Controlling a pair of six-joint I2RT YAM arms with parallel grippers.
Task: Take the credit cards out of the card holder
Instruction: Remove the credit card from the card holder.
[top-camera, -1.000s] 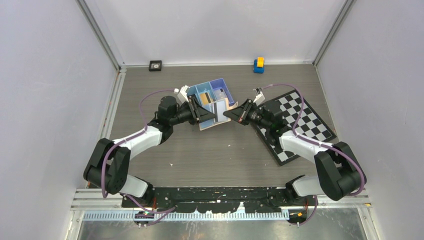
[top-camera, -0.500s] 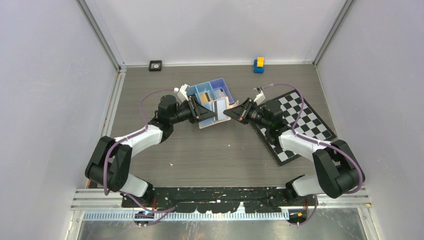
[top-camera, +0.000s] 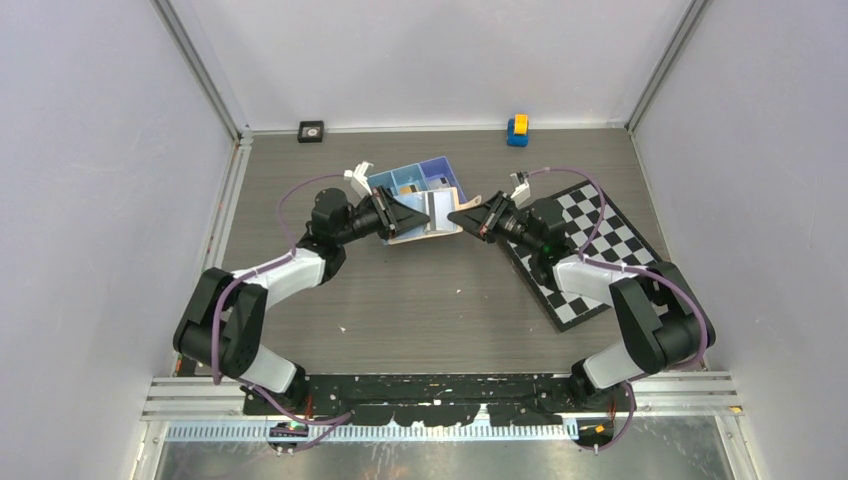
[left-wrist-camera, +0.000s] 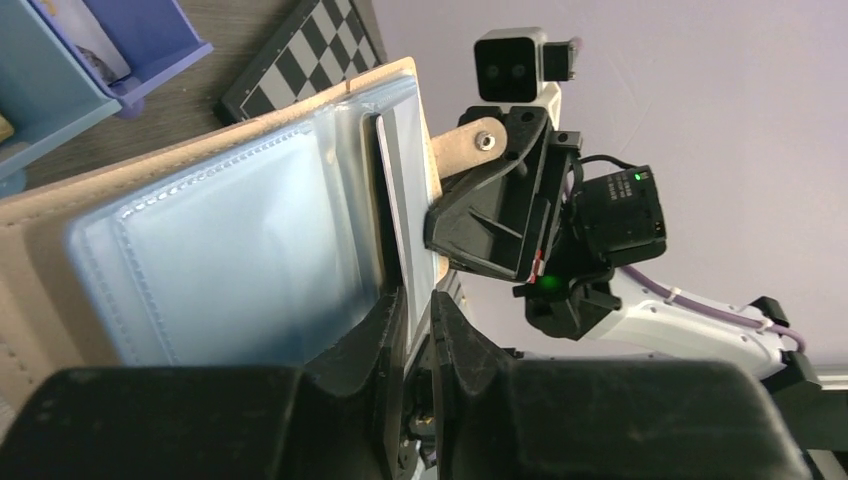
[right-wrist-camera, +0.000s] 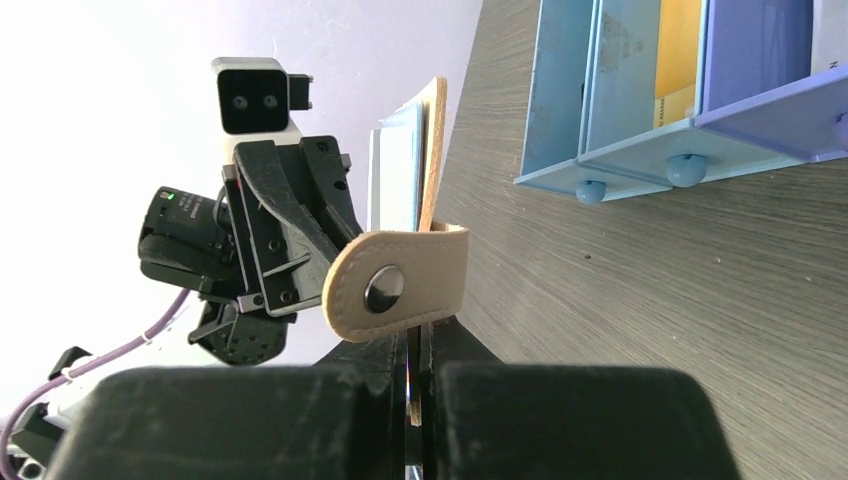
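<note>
The tan card holder (top-camera: 432, 215) hangs open above the table between my two grippers, just in front of the blue tray. My right gripper (top-camera: 462, 222) (right-wrist-camera: 418, 335) is shut on the card holder's edge, just under its snap tab (right-wrist-camera: 400, 285). In the left wrist view the tan cover (left-wrist-camera: 250, 128) carries clear plastic sleeves, and a pale credit card (left-wrist-camera: 405, 200) stands in the sleeve nearest the tab. My left gripper (top-camera: 400, 215) (left-wrist-camera: 420, 315) is closing on that card's lower edge, one finger on each face.
The blue tray (top-camera: 425, 178) (right-wrist-camera: 620, 90) sits right behind the card holder, with an orange card (right-wrist-camera: 678, 50) in one compartment. A chessboard mat (top-camera: 590, 240) lies to the right. A blue-and-yellow block (top-camera: 517, 129) and a small black square (top-camera: 311, 130) rest by the back wall.
Both grippers have carried the card holder a little farther back, towards the tray. The left jaws have narrowed onto the card.
</note>
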